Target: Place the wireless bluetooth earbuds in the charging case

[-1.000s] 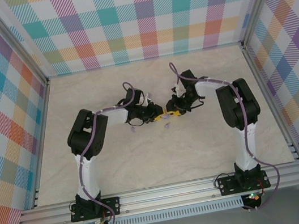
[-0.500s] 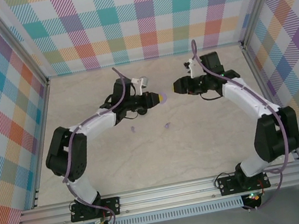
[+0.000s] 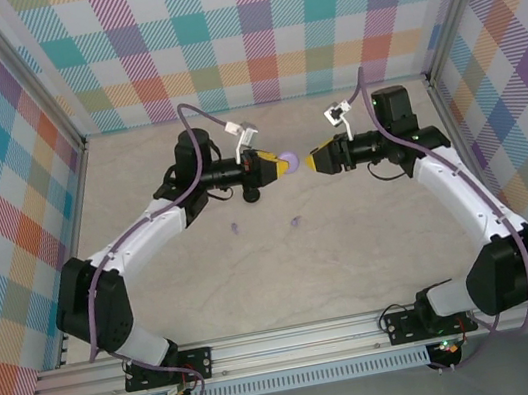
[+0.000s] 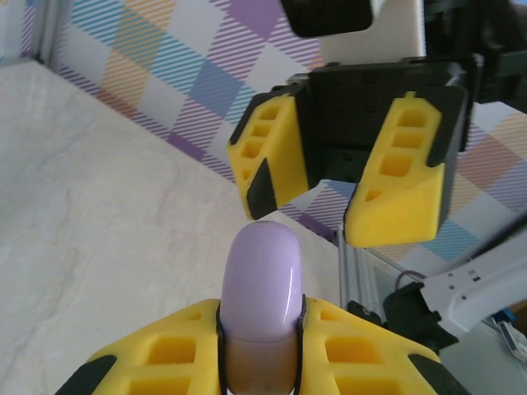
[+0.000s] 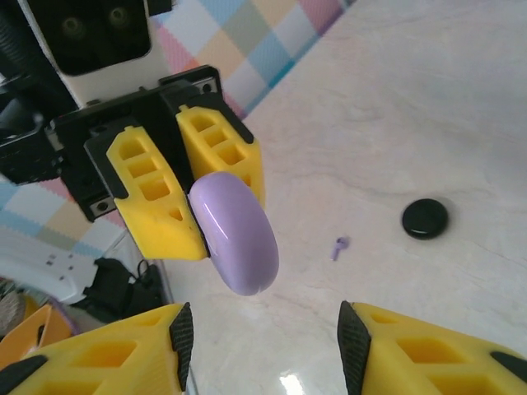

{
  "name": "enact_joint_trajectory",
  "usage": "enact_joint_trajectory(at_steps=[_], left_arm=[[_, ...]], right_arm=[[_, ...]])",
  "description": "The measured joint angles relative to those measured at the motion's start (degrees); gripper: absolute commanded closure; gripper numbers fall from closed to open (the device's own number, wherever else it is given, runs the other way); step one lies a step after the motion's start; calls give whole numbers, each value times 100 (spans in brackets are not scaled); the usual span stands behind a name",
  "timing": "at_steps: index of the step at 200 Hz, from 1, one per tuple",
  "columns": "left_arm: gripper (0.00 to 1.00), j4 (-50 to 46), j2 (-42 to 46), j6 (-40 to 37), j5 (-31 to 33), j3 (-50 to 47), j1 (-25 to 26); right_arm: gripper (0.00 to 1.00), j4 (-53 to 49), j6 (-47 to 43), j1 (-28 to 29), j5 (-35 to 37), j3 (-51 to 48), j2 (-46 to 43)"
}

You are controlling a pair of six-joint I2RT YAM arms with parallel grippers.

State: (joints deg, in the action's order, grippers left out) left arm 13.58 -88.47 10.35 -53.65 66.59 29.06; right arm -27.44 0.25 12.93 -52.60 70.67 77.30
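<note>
Lilac and glossy, the rounded pebble-shaped charging case (image 4: 262, 271) is pinched end-on in the yellow jaws of the left gripper (image 3: 274, 164), raised mid-frame, probably so it can be handed over or steadied. The right gripper (image 3: 317, 161) faces it just beside, jaws wide apart and empty. Two tiny lilac earbuds (image 3: 235, 229) lie loose below centre on the pale marbled counter (image 3: 373, 240), well apart from the case, with a round black disc (image 5: 425, 218) near one. The case's lower half is hidden, and its lid seam is hard to make out.
</note>
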Motion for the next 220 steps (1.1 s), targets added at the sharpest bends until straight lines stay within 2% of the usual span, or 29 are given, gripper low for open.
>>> enact_joint_trajectory(at_steps=[53, 172, 220], left_arm=[[95, -304, 153, -289, -393, 225, 72], [94, -619, 186, -461, -592, 385, 173], [93, -798, 197, -549, -573, 452, 173]], right_arm=[[53, -573, -577, 105, -693, 553, 13], [56, -922, -844, 439, -549, 863, 389], [75, -1001, -894, 472, -584, 885, 393]])
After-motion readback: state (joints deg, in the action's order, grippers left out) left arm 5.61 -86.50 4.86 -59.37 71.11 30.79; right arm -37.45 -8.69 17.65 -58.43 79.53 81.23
